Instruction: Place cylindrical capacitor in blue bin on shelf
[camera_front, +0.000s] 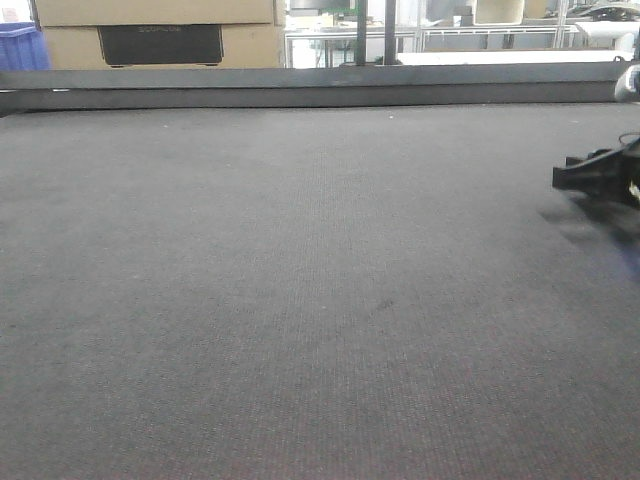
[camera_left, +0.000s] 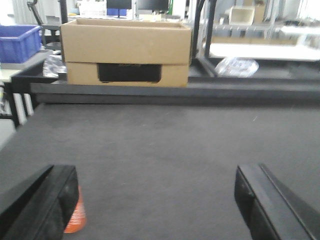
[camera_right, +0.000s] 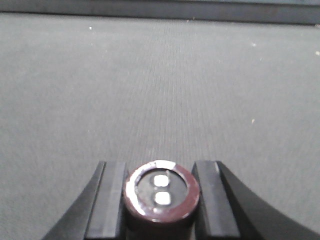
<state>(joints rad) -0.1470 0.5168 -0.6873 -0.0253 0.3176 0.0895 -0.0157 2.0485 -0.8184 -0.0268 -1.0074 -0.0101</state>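
Observation:
In the right wrist view my right gripper (camera_right: 161, 190) is shut on the cylindrical capacitor (camera_right: 161, 192), a dark brown-black stub with a shiny rim and two bright terminals on its end, held just above the dark mat. In the front view the right gripper (camera_front: 600, 172) shows as a black shape at the right edge. In the left wrist view my left gripper (camera_left: 156, 200) is open and empty over the mat. A blue bin (camera_left: 19, 42) stands at the far left, also in the front view (camera_front: 22, 47). The steel shelf is in view at the back.
A cardboard box (camera_left: 126, 51) with a dark hand slot stands beyond the table's far rail (camera_left: 175, 91), also in the front view (camera_front: 160, 35). A small orange thing (camera_left: 75, 215) lies on the dark table mat (camera_front: 300, 300) behind my left finger. Clear plastic bags lie at the back.

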